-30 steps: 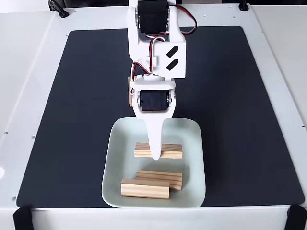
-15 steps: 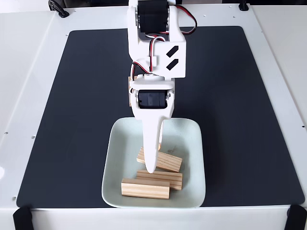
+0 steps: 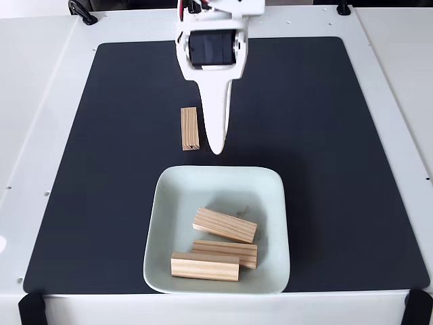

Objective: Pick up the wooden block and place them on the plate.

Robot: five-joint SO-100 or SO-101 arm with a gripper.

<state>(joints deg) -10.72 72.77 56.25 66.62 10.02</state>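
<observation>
One wooden block lies upright in the picture on the black mat, above the plate's upper left corner. The pale mint plate sits near the mat's front edge and holds three more wooden blocks: a tilted one, one below it and one in front. My white gripper hangs over the mat just right of the lone block, its tip pointing toward the plate's far rim. I see a single tapered finger from above; the other jaw is hidden under it. Nothing shows in its grasp.
The black mat covers most of the white table. Black clamps sit at the table's near corners and at the far left. Open mat lies to the left and right of the plate.
My gripper has pulled back from over the plate to the mat beside the lone block. The block it hovered over now lies tilted on the plate.
</observation>
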